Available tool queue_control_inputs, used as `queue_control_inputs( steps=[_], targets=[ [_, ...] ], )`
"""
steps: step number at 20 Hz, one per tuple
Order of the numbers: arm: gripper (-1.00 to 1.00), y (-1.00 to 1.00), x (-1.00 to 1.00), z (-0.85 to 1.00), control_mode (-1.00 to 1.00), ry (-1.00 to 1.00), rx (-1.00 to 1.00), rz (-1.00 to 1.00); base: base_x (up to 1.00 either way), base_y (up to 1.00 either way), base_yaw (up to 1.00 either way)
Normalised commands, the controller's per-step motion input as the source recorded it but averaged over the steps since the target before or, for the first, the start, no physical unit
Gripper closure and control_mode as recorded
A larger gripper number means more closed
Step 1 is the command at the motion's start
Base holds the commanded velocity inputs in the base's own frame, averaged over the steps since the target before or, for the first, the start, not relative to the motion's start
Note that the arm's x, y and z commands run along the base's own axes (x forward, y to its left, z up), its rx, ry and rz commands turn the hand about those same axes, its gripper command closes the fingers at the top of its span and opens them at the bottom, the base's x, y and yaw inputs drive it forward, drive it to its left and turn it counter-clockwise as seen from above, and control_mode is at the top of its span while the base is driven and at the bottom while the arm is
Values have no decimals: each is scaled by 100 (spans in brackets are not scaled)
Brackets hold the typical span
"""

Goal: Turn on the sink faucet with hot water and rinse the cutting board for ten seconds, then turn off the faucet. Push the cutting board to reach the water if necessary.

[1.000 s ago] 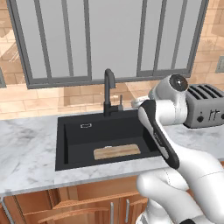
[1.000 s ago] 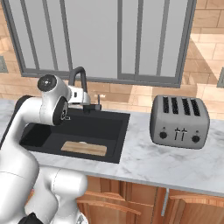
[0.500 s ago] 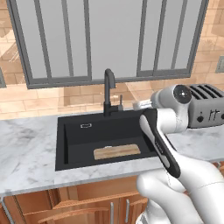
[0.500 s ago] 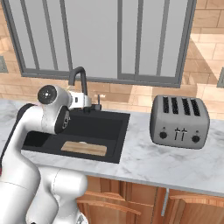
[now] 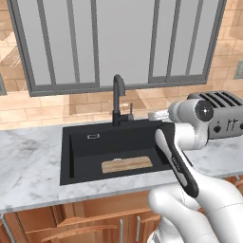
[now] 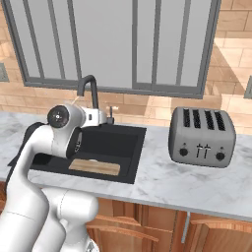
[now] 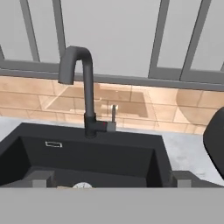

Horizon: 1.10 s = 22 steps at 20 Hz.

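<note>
I take the tap [image 7: 85, 87] as my landmark. It stands at the back rim of the sink [image 5: 76, 156], spout curving forward over the basin, and its small lever [image 7: 113, 114] sticks up just to the right of its base. No water runs from the spout, so the step in hand, as I judge it, is reaching that lever to open the hot side.

The cutting board [image 5: 126, 164] lies flat on the basin floor, in front of the tap and a little to its right, near the front wall.

My end effector [image 7: 109, 179] hangs in front of the tap above the sink, looking straight at the lever. Its fingertips [image 7: 40, 178] sit wide apart at the bottom of the hand view with nothing between them.

To do this well, I would ease forward and slightly right of the tap's stem, so one finger meets the lever's side rather than the stem. I would then push gently. Which way gives hot I cannot tell from here.

The toaster [image 6: 202, 137] sits on the worktop well to the right of the tap, out of my path.
</note>
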Motion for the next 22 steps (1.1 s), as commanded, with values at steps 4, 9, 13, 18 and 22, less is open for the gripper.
queue_control_inputs(
  steps=[4,9,13,18,22],
  targets=[
    [-100,-13,0,0,-100,-7,2,0,0,0,0],
    [-100,-9,0,0,-100,-5,1,0,0,0,0],
    [-100,-5,0,0,-100,-2,0,0,0,0,0],
    [-100,0,0,0,-100,-1,0,0,0,0,0],
    [-100,0,0,0,-100,0,0,0,0,0,0]
  ],
)
